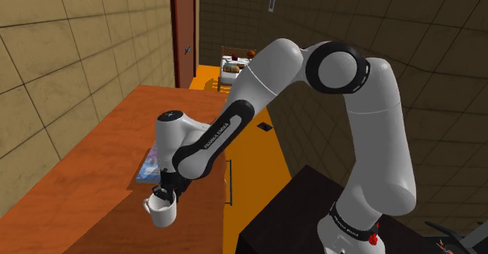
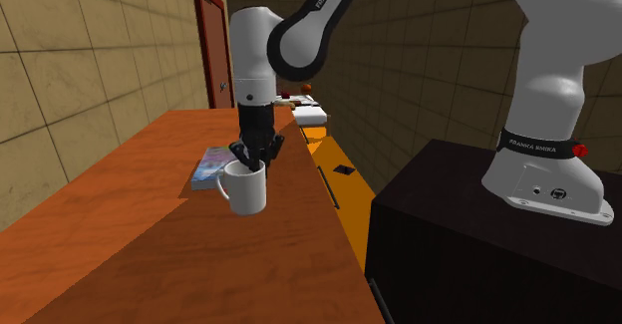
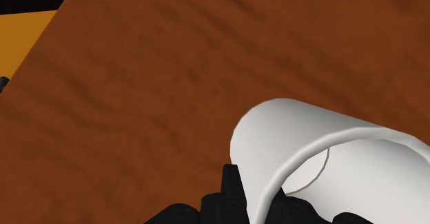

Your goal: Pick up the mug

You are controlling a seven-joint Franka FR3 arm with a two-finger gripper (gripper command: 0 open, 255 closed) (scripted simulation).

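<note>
Clearly, in the shoulder view the white mug hangs under the black gripper near the front edge of the reddish-brown wooden table. Its handle points to that view's left, and a book lies just behind it.

From the second exterior view the mug tilts slightly and seems clear of the tabletop (its shadow is hard to read). The jaws are narrowly parted, pinching its rim wall.

At the wrist, one finger sits outside the wall and the other inside.

A rim pinch lets a mug swing, so I judge the lift should go straight up and slowly, with a firm grip, away from the book.
</note>
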